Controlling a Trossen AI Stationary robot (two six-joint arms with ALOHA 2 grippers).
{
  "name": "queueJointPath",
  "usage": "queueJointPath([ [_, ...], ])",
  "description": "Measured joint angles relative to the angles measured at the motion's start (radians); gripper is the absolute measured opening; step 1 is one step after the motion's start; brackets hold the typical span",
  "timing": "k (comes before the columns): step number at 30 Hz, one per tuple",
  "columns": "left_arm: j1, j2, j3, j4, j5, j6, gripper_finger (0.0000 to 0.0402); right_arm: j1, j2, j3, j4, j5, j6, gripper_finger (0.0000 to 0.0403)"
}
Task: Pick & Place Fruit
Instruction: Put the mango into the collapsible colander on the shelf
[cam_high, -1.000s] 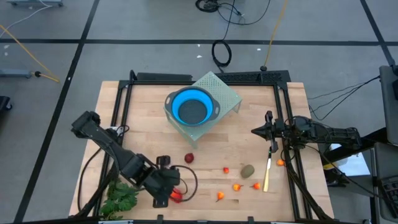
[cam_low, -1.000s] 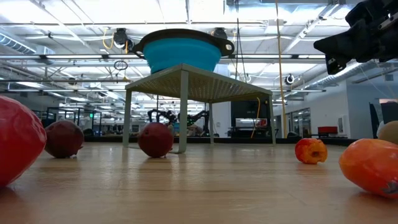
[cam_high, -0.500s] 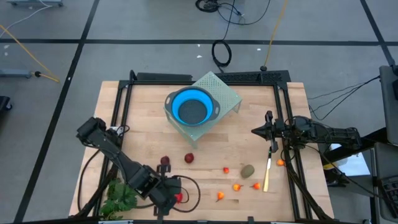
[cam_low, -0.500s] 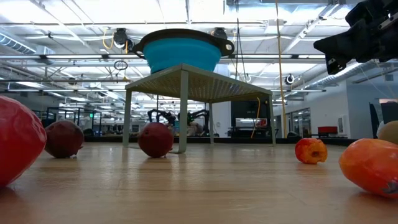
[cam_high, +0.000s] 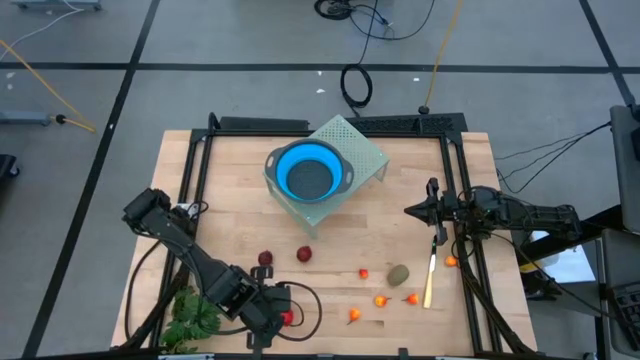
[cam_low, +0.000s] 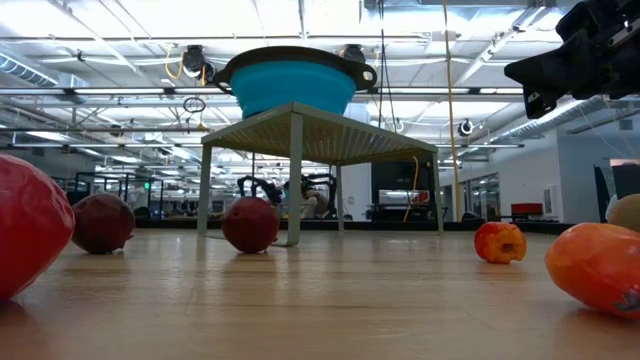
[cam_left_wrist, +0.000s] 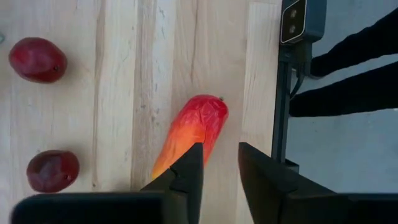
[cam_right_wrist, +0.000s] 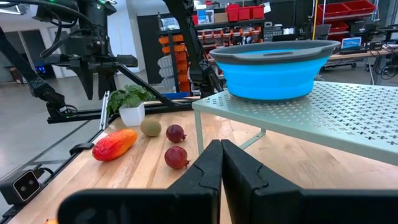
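The longer red-orange piece (cam_left_wrist: 194, 126) lies flat on the wood close to the table's near edge, also seen in the high view (cam_high: 289, 318). My left gripper (cam_left_wrist: 221, 168) hangs open above its near end, pointing steeply down, and stays clear of it (cam_right_wrist: 96, 84). Two dark-red balls (cam_high: 265, 258) (cam_high: 303, 254) rest farther in. An olive-brown oval (cam_high: 398, 273) and several tiny orange-red pieces (cam_high: 381, 300) lie to the right. My right gripper (cam_high: 412, 211) waits shut at the right side, above the table.
A blue bowl (cam_high: 308, 172) sits on a pale green perforated stand (cam_high: 362, 150) at the far middle. A leafy green bunch (cam_high: 190, 318) lies at the near left corner. A thin yellow stick (cam_high: 430, 280) lies near the right rail. A small camera box (cam_left_wrist: 294, 18) sits on the near edge frame.
My left gripper has moved toward the table's near edge and sunk a little, uncovering the left dark-red ball, then stopped over the red-orange piece. No fruit has moved.
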Motion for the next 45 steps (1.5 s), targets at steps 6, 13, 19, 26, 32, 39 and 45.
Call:
queueJointPath([
  [6,0.0,0.0,0.0,0.0,-0.001,0.0,0.0207,0.0,0.0,0.0,0.0,0.0,0.0,0.0],
  [13,0.0,0.0,0.0,-0.002,-0.001,-0.017,0.0312,0.0,0.0,0.0,0.0,0.0,0.0,0.0],
  [19,0.0,0.001,0.0,0.006,-0.001,-0.02,0.036,0.0,0.0,0.0,0.0,0.0,-0.001,0.0],
  [26,-0.004,0.015,-0.002,0.005,0.007,0.009,0.0386,0.0,0.0,0.0,0.0,0.0,-0.005,0.0],
  [32,-0.006,0.071,-0.006,0.02,0.012,0.061,0.0383,0.0,0.0,0.0,0.002,0.0,-0.004,0.0],
  [39,-0.003,0.157,-0.007,0.016,0.027,0.093,0.0372,0.0,0.0,0.0,0.0,0.0,-0.004,0.0],
  [45,-0.003,0.183,-0.008,0.016,0.035,0.093,0.037,0.0,0.0,0.0,-0.001,0.0,-0.004,0.0],
])
